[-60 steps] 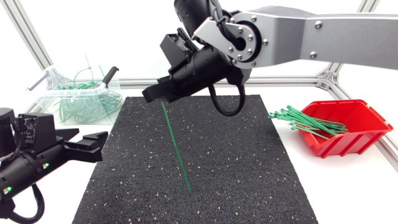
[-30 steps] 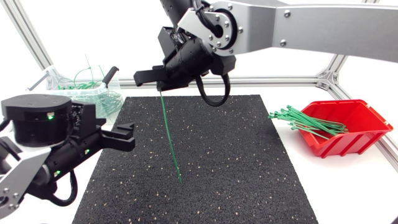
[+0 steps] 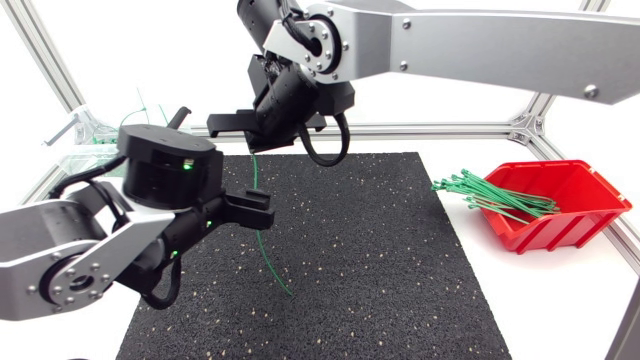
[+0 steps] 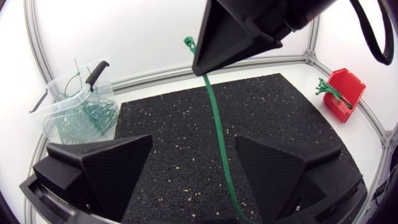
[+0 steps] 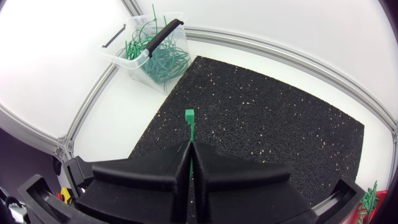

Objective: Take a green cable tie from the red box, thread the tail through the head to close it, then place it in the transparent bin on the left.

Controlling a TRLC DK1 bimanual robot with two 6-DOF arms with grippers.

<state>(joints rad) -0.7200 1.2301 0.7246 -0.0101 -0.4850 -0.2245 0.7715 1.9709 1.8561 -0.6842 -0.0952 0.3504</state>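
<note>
The right arm comes in high over the black mat's far edge. Its gripper is clenched on a green cable tie just below the head, and the tail trails down toward the mat. The left arm has swung in from the mat's left edge. Its gripper stands spread, the tie between its fingers, and the tie has bowed. The red box at the bench's right edge holds loose ties. The transparent bin at the far left corner holds more green ties.
</note>
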